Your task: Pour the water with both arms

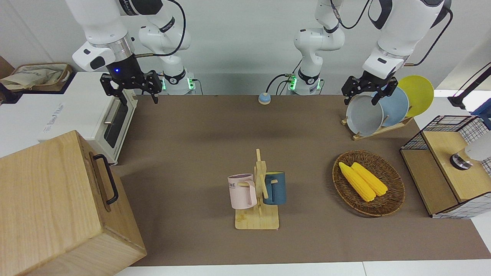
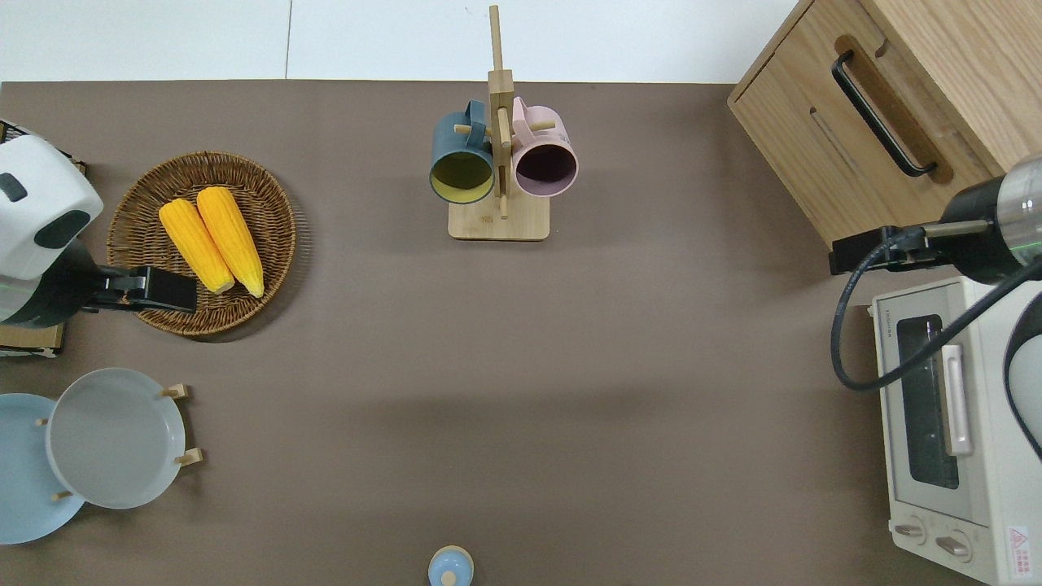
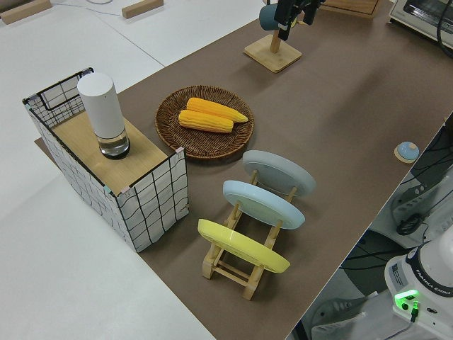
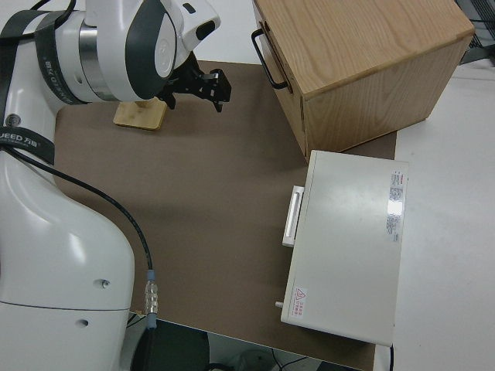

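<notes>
No water shows in any view. Both white arms hang above the table with nothing held. My right gripper is open, over the table between the wooden cabinet and the toaster oven. My left gripper is open, over the rim of the wicker basket. A pink mug and a dark blue mug hang on a wooden rack at mid-table, far from the robots. A white cylinder stands on a wire-sided box.
A wicker basket holds two corn cobs. Three plates stand in a wooden plate rack. A white toaster oven and a wooden cabinet occupy the right arm's end. A small blue knob lies near the robots.
</notes>
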`<state>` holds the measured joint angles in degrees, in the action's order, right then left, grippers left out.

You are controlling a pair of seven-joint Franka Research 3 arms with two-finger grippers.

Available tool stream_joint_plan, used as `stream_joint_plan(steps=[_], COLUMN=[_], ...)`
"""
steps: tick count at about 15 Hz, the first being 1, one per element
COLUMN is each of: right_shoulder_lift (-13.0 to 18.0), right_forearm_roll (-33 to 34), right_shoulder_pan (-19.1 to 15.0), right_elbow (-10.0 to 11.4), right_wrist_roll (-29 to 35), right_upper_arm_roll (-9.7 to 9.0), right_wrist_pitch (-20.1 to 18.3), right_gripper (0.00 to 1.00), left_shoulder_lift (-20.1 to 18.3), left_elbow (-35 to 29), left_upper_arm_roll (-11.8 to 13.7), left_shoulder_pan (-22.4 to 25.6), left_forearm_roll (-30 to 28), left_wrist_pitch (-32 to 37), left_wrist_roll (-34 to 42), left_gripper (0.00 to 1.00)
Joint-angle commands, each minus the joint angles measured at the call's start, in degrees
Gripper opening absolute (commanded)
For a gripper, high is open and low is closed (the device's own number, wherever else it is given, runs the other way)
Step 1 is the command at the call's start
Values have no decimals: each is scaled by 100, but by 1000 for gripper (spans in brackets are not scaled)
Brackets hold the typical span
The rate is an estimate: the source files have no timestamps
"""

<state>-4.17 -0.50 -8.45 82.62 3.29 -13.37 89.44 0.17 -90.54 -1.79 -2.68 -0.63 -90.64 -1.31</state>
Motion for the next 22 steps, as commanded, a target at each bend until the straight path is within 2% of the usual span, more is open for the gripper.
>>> stream_joint_plan(steps=[1, 9, 12, 15, 19, 22], right_shoulder_lift=[48, 56, 21, -23, -347, -585], right_forearm_roll=[-38, -55, -47, -108, -99, -99], right_shoulder_pan=[-244, -193, -184, -105, 351, 781], right_elbow=[8, 8, 17, 131, 211, 464], right_wrist_roll=[-109, -118, -127, -110, -92, 39], right_upper_arm_roll=[-52, -87, -87, -113, -113, -113], right_wrist_pitch=[-32, -84, -32, -14, 73, 704], right_gripper=[994, 994, 994, 994, 992, 992], left_shoulder_lift=[71, 71, 97, 237, 597, 738], left_elbow=[36, 36, 45, 211, 633, 696], left_upper_arm_roll=[29, 56, 56, 56, 56, 56], left_shoulder_pan=[-31, 30, 293, 706, 1417, 1998], left_forearm_roll=[90, 142, 133, 133, 212, 212], left_wrist_pitch=[-24, -24, -24, -33, -59, -313], left_wrist_roll=[43, 69, 401, 858, 1912, 2659], left_gripper=[998, 993, 993, 991, 991, 991])
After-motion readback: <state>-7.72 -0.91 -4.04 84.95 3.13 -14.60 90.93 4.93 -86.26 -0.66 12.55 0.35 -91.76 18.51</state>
